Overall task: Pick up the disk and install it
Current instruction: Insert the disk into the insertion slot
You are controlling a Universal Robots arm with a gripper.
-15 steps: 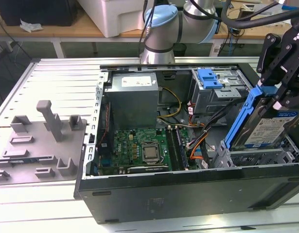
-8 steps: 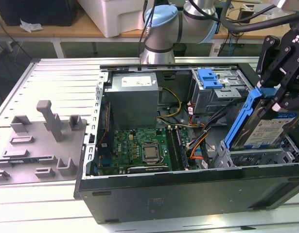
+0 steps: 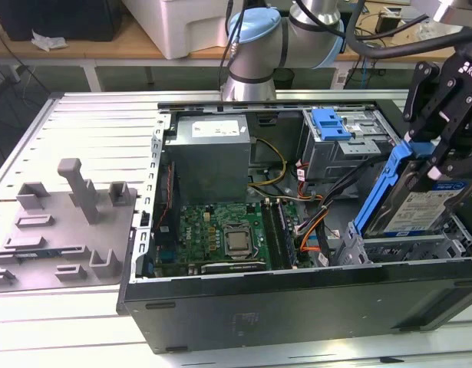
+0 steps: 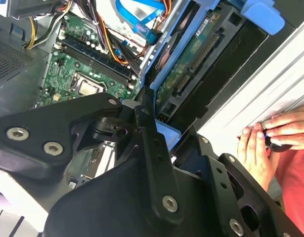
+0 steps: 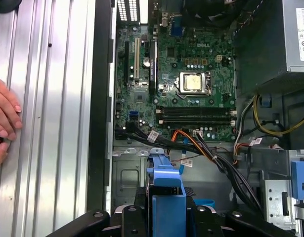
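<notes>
The disk (image 3: 424,201) is a silver drive with a white-and-blue label in a blue carrier (image 3: 380,192). It hangs tilted, almost on edge, over the metal drive cage (image 3: 397,249) at the exterior view's right end of the open computer case. My gripper (image 3: 430,159) is shut on it from above. In the second wrist view the disk's green circuit-board side (image 4: 191,54) faces the camera past the black fingers (image 4: 148,129). The blue carrier's edge (image 5: 166,190) sits between the jaws in the first wrist view.
Inside the case lie a motherboard (image 3: 228,234), a grey power supply (image 3: 209,149), orange and black cables (image 3: 312,228), and an upper bay with another blue carrier (image 3: 331,126). A grey fixture plate (image 3: 59,222) lies to the exterior view's left. A person's hand (image 4: 270,143) rests beside the case.
</notes>
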